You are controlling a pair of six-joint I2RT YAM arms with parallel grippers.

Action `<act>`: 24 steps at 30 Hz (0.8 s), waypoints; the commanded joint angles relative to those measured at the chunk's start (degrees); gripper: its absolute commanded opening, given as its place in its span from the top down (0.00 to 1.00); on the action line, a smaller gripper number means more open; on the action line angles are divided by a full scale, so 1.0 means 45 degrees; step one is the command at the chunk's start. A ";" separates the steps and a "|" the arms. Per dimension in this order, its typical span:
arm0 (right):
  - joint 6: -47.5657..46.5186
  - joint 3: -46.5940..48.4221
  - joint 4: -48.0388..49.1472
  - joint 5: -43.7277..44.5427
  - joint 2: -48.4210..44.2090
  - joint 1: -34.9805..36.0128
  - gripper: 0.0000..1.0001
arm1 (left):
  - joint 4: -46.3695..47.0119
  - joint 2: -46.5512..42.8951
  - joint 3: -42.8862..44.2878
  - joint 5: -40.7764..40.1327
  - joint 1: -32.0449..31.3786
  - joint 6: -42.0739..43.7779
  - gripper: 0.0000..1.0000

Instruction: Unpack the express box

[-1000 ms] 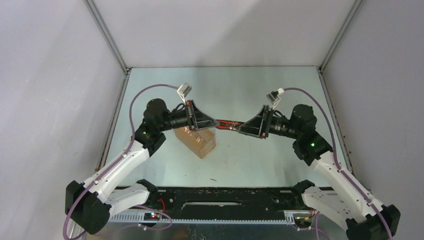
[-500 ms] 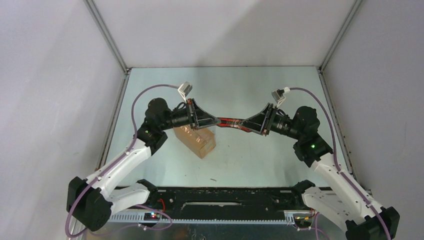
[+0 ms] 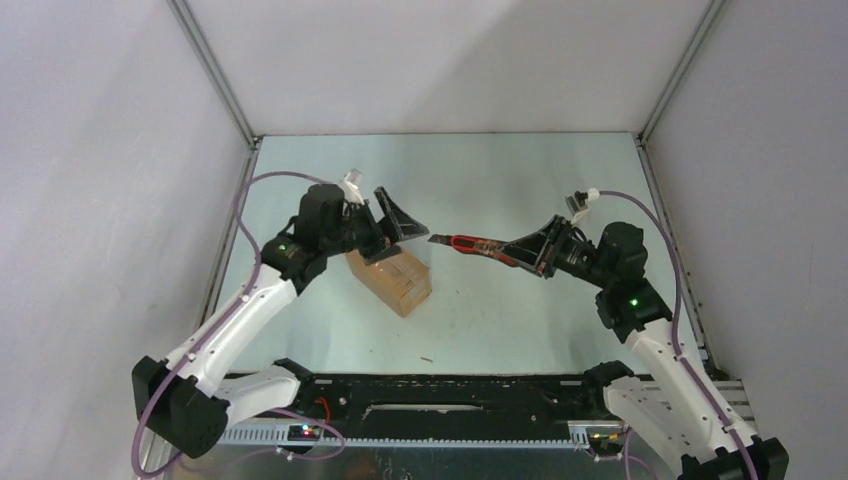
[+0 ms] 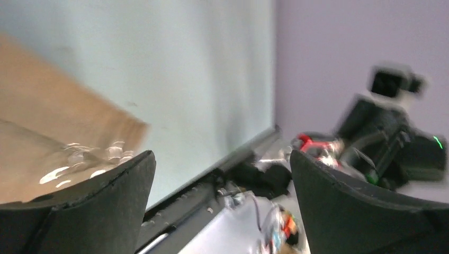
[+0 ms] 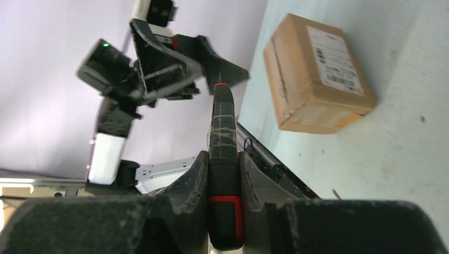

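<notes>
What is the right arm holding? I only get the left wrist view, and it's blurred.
Observer: The right gripper is shut on the red-and-black utility knife.
Operator: Is the knife touching the express box?
Observer: No, the right wrist view shows it in the air, clear of the box.
Operator: Any label on the box?
Observer: Yes, a white label on the face toward the right wrist camera.
</notes>
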 commanded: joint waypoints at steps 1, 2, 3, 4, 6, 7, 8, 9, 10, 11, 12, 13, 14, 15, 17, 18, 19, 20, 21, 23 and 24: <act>-0.0126 -0.0846 -0.0700 0.0330 -0.0638 -0.0171 1.00 | -0.7297 0.0041 0.2559 -0.7205 0.0277 0.1668 0.00; -0.0057 -0.1186 -0.0698 0.0490 -0.0745 -0.0126 1.00 | -0.8311 0.0160 0.2931 -0.8421 0.0329 0.1434 0.00; 0.0013 -0.1473 -0.0663 0.0644 -0.0863 -0.0069 1.00 | -0.9035 0.0314 0.3228 -0.9335 0.0421 0.1264 0.00; 0.0107 -0.1757 -0.0556 0.0783 -0.0954 0.0036 1.00 | -0.9556 0.0497 0.3419 -1.0157 0.0500 0.1172 0.00; 0.0302 -0.2153 -0.0346 0.1099 -0.1044 0.0365 1.00 | -1.0146 0.0889 0.3462 -1.0809 0.1169 0.1123 0.00; 0.0329 -0.2287 -0.0414 0.1328 -0.1079 0.0557 1.00 | -0.9807 0.0994 0.3202 -1.0273 0.1839 0.1269 0.00; 0.0337 -0.2433 -0.0467 0.1577 -0.1149 0.0756 1.00 | -0.9283 0.1061 0.2899 -0.9606 0.2484 0.1382 0.01; 0.0358 -0.2617 -0.0432 0.1754 -0.1219 0.0896 1.00 | -0.8581 0.1179 0.2604 -0.8965 0.2997 0.1611 0.02; 0.0429 -0.2809 -0.0378 0.1866 -0.1274 0.0957 1.00 | -0.8173 0.1406 0.2528 -0.8700 0.3357 0.1752 0.02; 0.0513 -0.2996 -0.0386 0.1910 -0.1342 0.0975 1.00 | -0.8032 0.1742 0.2585 -0.8513 0.3675 0.1843 0.02; 0.0541 -0.3210 -0.0309 0.1906 -0.1436 0.0972 1.00 | -0.7585 0.2094 0.2594 -0.7935 0.3915 0.2123 0.03; 0.0613 -0.3413 -0.0273 0.1954 -0.1509 0.0979 1.00 | -0.7519 0.2556 0.2718 -0.7682 0.4074 0.2194 0.03; 0.0735 -0.3614 -0.0271 0.2075 -0.1639 0.0978 1.00 | -0.7415 0.2906 0.2804 -0.7529 0.4146 0.2252 0.04; 0.0857 -0.3856 0.0311 0.2112 -0.1656 0.0984 1.00 | -0.7058 0.3223 0.2783 -0.7075 0.4194 0.2325 0.04; 0.1133 -0.4316 0.0924 0.2119 -0.1540 0.0951 1.00 | -0.6485 0.3661 0.2467 -0.6755 0.4259 0.1957 0.03; 0.1248 -0.4459 0.1224 0.2076 -0.1402 0.0947 1.00 | -0.6151 0.3811 0.2282 -0.6527 0.4261 0.1722 0.03; 0.1331 -0.4553 0.1484 0.2019 -0.1255 0.0959 1.00 | -0.5833 0.3915 0.2063 -0.6435 0.4262 0.1419 0.01; 0.1388 -0.4679 0.1729 0.1971 -0.1164 0.0960 1.00 | -0.5508 0.3977 0.1846 -0.6340 0.4262 0.1179 0.00; 0.1453 -0.4768 0.1933 0.1960 -0.1103 0.0965 1.00 | -0.5282 0.4060 0.1709 -0.6350 0.4262 0.0929 0.00; 0.1579 -0.4925 0.2305 0.1937 -0.1007 0.0965 1.00 | -0.4973 0.4177 0.1518 -0.6514 0.4262 0.0569 0.00; 0.1631 -0.4972 0.2493 0.1875 -0.0923 0.0964 1.00 | -0.4888 0.4220 0.1453 -0.6599 0.4262 0.0418 0.00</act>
